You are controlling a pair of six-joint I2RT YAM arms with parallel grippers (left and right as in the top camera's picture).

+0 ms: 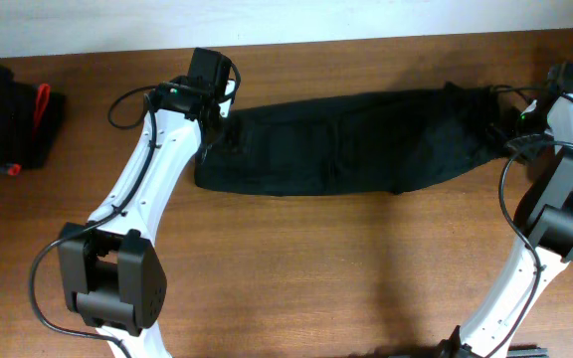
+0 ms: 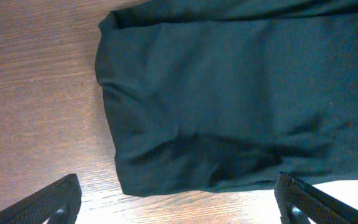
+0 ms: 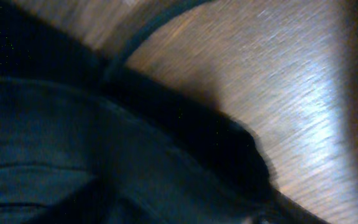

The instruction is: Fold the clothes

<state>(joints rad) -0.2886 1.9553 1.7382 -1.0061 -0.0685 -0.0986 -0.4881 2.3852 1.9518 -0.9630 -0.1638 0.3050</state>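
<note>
The clothes (image 1: 366,139) are a long black garment stretched left to right across the wooden table (image 1: 316,259). My left gripper (image 1: 219,127) hovers at its left end. In the left wrist view that gripper (image 2: 179,208) is open, both fingers (image 2: 48,202) wide apart over bare wood, and the hem of the clothes (image 2: 229,93) lies just beyond them. My right gripper (image 1: 497,127) sits on the bunched right end. The right wrist view is blurred. Dark clothes (image 3: 73,155) fill the area round its jaws, so their stance does not show.
A black bundle with a red strap (image 1: 8,124) lies at the far left of the table. A pale strip (image 1: 267,20) runs along the table's back edge. Both arm bases (image 1: 112,278) stand near the front edge, with cables looping beside them.
</note>
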